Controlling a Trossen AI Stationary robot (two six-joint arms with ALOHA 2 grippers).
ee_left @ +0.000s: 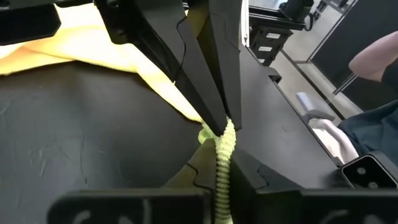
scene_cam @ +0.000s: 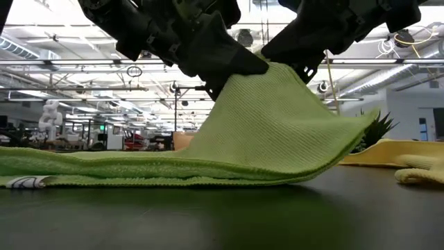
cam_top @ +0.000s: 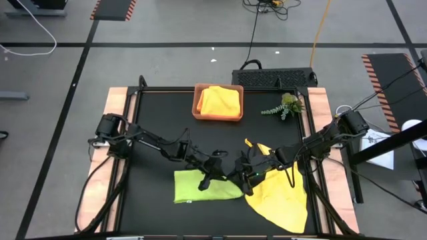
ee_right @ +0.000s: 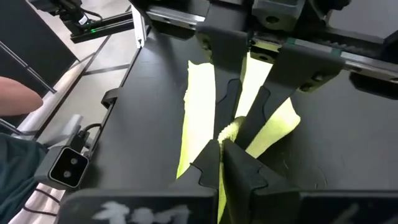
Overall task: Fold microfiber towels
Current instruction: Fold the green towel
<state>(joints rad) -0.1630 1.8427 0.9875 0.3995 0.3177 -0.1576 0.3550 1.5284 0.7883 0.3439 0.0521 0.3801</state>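
Both hands meet over the lime green towel near the surface's front: left hand and right hand each pinching its lifted right edge.

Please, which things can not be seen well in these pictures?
- High view: the grippers' fingertips, left gripper and right gripper, merge with the dark table.
- Low view: the arms cover the top of the green towel; the yellow towel is cut off by the edge.
- High view: the tray hides what lies under its folded towel.
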